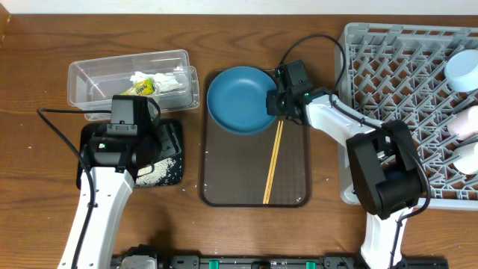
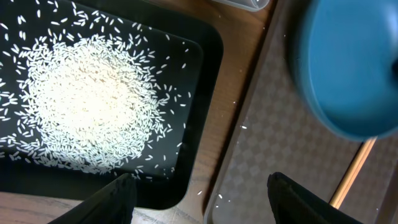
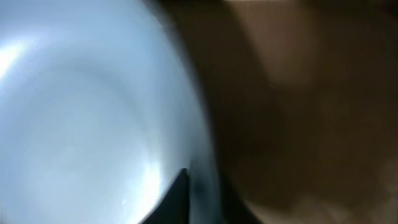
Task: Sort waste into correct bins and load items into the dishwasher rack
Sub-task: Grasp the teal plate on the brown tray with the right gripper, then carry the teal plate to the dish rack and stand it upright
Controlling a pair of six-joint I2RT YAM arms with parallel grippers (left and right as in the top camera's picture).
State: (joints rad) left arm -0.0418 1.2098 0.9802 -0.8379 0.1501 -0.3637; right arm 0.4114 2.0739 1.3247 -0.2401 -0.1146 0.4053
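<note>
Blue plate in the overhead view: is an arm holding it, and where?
It seems so: the right gripper pinches the blue plate at its right rim. The left gripper hangs open above the black tray, holding nothing.

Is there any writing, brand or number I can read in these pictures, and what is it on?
None can be read. The snack wrapper in the clear tub is the only thing likely to carry print, and it is too small and blurred to make out.

Brown wooden table (image 1: 30,213); pale strip (image 1: 224,4) along far edge.
</note>
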